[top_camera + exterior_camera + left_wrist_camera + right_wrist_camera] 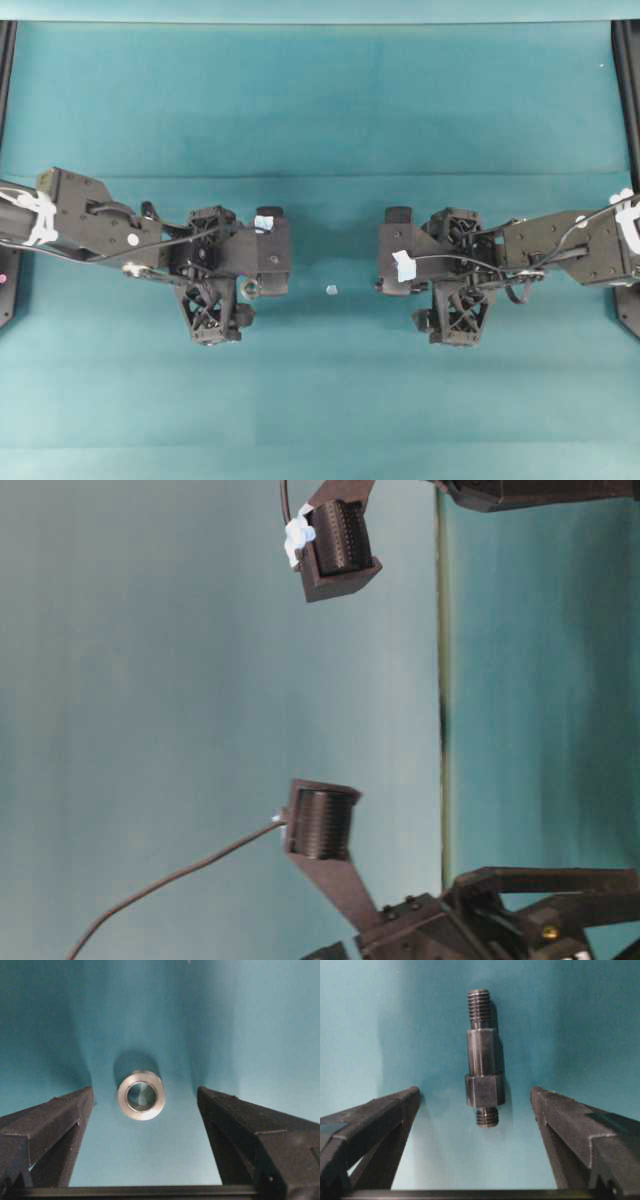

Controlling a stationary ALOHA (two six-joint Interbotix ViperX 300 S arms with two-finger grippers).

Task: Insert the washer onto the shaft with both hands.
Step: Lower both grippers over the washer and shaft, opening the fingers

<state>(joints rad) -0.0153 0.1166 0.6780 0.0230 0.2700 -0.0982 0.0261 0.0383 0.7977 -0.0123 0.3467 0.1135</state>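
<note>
Left wrist view: my left hand stands released, washer flat on the desk between its fingers. My right hand is likewise released, straddling the shaft. Advise centring each before clenching, gripping the shaft's thick middle.

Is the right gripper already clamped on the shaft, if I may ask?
No, the shaft lies on the cloth, untouched, between the right gripper's wide-open fingers.

From overhead the shaft hides beneath the right end effector.
</note>
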